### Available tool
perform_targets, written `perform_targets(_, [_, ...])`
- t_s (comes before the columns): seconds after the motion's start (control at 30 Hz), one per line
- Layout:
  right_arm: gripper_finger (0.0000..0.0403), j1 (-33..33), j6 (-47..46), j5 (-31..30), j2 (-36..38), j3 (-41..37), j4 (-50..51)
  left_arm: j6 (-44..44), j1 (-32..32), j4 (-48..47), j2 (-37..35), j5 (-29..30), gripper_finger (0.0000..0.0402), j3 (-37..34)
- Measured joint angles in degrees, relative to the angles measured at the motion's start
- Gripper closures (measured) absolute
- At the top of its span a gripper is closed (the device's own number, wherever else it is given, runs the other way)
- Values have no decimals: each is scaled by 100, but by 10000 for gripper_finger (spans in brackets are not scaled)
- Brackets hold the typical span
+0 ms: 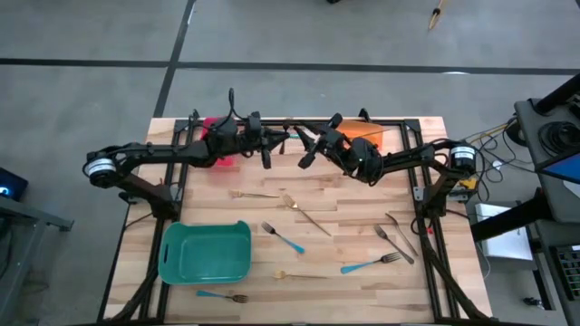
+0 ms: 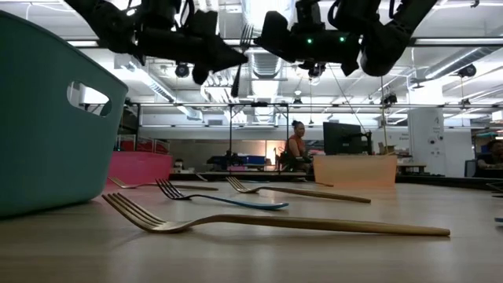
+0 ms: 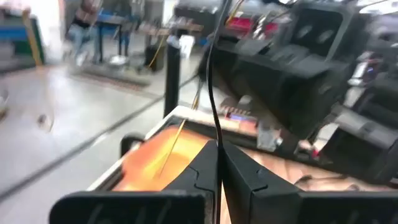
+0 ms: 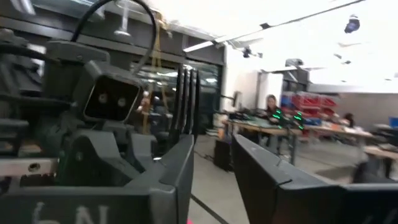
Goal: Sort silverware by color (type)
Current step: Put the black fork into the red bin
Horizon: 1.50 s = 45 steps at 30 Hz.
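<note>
High above the table's far middle, my two grippers meet tip to tip. My left gripper is shut on a blue-handled fork, which stands nearly upright with its tines on top. My right gripper faces it and is open, with the fork's tines rising close beside one of its fingers. Several more forks lie flat on the table: gold, blue-handled and silver-grey. My left gripper pinches the fork's blue handle between its two shut fingers. The fingers reach in level from the table's left and lie across the fork. The fork stands nearly upright, tines up, clear of the table. My right gripper is open; I cannot tell whether its finger touches the fork.
A teal bin stands at the near left. A red bin sits at the far left under my left arm, and an orange bin at the far right. Loose forks lie across the table's middle and near side.
</note>
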<state>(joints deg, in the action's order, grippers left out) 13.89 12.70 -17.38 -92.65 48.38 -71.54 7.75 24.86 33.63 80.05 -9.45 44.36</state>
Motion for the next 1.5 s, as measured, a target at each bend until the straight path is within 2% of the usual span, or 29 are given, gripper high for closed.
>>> perform_targets(0.3, [268, 113, -72, -530, 687, 0, 1739, 199, 1041, -2133, -796, -5, 401, 63])
perform_targets(0.43, [273, 161, -73, -766, 988, 0, 2564, 203, 1681, -3819, -944, 36, 401, 494])
perform_targets(0.63, [284, 313, -81, -880, 1371, 0, 3670, -236, 2181, -5828, -900, 658, 401, 1200])
perform_targets(0.8, [291, 522, -156, -973, 1563, 0, 4456, -538, 2389, -6970, -691, 1169, 401, 1651])
perform_targets(1.03, [298, 897, -83, -969, 1599, 0, 4724, -960, 2724, -7970, 29, 1195, 401, 2245])
perform_targets(1.23, [298, 1214, -234, -963, 1581, 0, 5293, -1032, 2902, -9401, 923, 1195, 402, 3067])
perform_targets(1.37, [303, 1308, -414, -962, 1575, 0, 5907, -1102, 2991, -9819, 1142, 1190, 401, 3161])
perform_targets(1.5, [308, 1331, -414, -958, 1570, -2, 6003, -1107, 3085, -9972, 1028, 1169, 401, 3046])
